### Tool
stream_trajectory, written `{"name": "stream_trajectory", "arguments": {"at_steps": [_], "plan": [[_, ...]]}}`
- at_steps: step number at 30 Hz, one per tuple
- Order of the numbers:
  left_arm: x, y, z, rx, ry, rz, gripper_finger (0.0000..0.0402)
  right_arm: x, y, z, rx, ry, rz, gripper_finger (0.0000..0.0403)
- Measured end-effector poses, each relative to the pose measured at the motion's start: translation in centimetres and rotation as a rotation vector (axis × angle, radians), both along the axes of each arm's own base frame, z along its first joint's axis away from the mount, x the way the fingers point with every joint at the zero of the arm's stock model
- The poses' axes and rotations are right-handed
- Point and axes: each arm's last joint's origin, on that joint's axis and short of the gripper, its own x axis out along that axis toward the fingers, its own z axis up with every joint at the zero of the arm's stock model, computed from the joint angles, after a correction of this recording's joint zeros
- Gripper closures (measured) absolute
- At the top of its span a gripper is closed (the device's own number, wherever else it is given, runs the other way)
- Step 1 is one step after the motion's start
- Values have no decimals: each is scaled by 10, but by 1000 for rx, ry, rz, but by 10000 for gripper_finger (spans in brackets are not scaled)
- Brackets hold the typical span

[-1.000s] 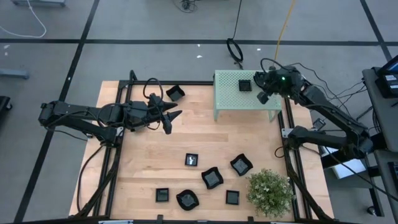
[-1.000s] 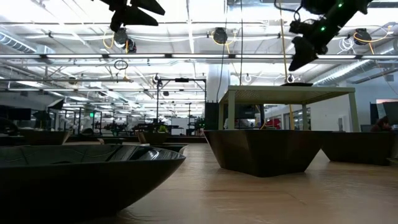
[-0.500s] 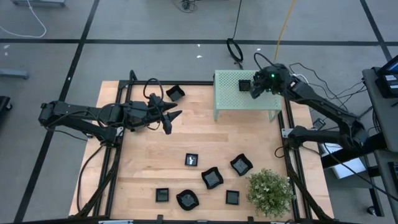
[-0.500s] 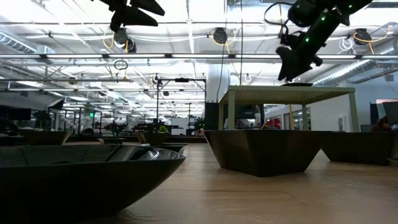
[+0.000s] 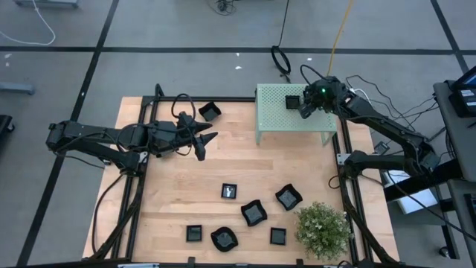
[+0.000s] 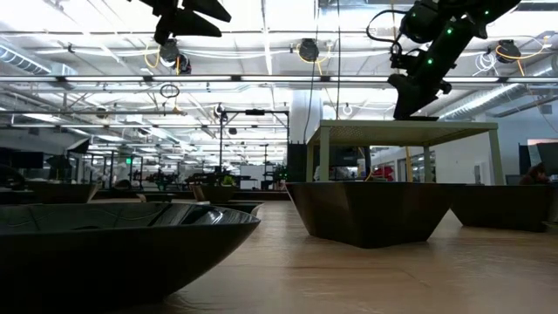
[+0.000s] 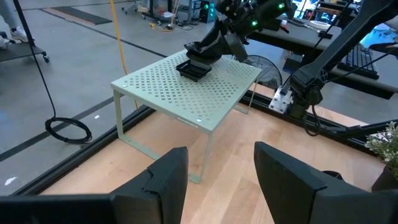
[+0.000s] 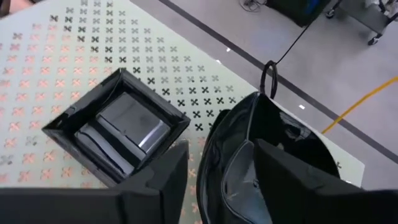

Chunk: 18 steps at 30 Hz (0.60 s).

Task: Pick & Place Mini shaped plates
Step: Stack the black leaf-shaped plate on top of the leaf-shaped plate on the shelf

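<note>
Pale green stand top, right tool now spread beside square plate, left tool unmoved, spread

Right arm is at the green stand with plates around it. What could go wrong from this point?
The right gripper hangs low over the pale green stand, right beside the square plate on it; a sideways move might knock that plate. A second, wavy dish lies between its open fingers and may tip or snag as the gripper lifts. The left gripper waits, open, above the table.
</note>
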Motion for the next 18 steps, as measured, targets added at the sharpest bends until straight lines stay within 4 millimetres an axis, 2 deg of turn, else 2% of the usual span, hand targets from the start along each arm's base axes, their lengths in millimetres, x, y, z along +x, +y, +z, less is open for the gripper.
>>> {"name": "stream_trajectory", "arguments": {"at_steps": [12, 18], "plan": [[0, 0, 0, 1, 0, 0, 213, -2, 2, -3, 24, 39, 11, 389], [0, 0, 0, 1, 1, 0, 213, -6, 6, 2, -33, 111, 94, 400]]}}
